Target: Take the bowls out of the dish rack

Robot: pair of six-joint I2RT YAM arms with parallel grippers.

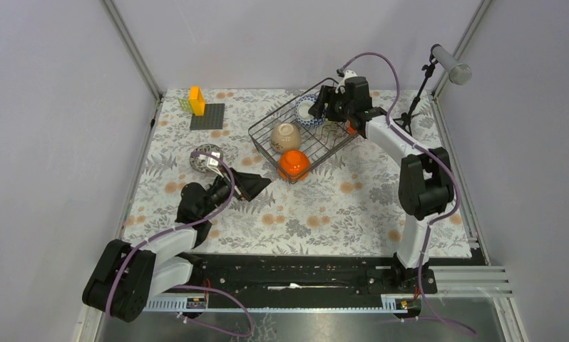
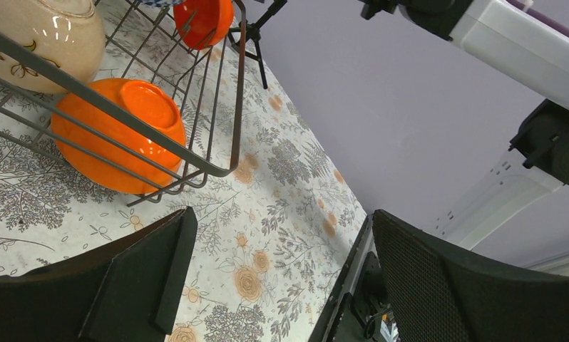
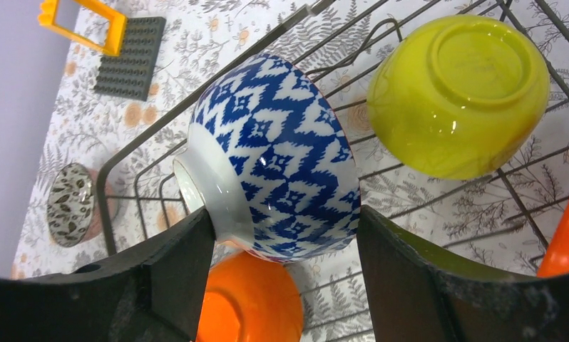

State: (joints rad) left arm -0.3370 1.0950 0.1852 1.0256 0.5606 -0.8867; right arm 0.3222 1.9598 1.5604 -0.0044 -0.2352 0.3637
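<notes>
At the dish rack's [image 1: 321, 139] far corner, our right gripper [image 3: 285, 222] pinches the blue-white bowl [image 3: 282, 157], 1 of 5 inside, so next we lift it clear of the wires; our left gripper [image 2: 274, 285] waits spread.

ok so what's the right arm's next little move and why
Probably lift the blue bowl straight up out of the rack. The right gripper has it between its fingers, both seemingly pressed against its sides. It is held tilted above the bottom wires with the yellow-green bowl close beside it, so a vertical pull looks least likely to snag.
</notes>
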